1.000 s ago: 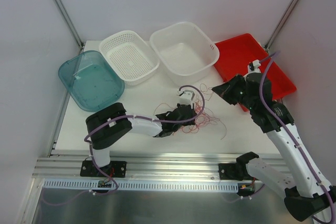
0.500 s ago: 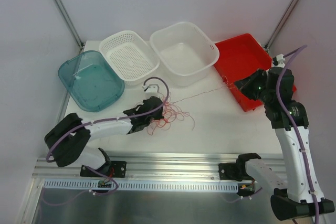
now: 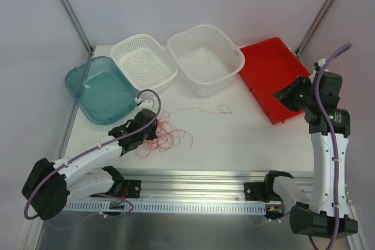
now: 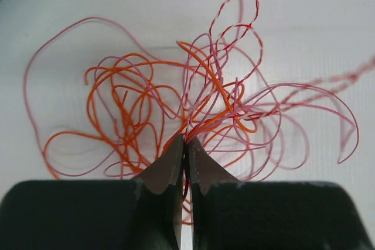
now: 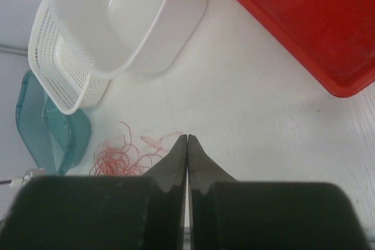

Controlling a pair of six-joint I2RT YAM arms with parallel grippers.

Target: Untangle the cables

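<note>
1. The cables (image 3: 162, 136) lie in a loopy red-orange tangle on the table (image 3: 246, 144), toward its front left.
2. One loose strand (image 3: 205, 109) lies apart from the tangle, between it and the white tub (image 3: 205, 57).
3. The left gripper (image 4: 186, 142) is pinched closed on several strands at the tangle's left edge.
4. The right gripper (image 5: 187, 139) is closed on nothing and raised beside the red tray (image 3: 266, 62).
5. A mesh basket (image 3: 143, 62) and a teal bin (image 3: 99, 89) stand at the back left.

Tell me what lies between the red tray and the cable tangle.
Top view: one loose strand on the table, between the tangle and the red tray. Whether it joins the tangle is unclear.
</note>
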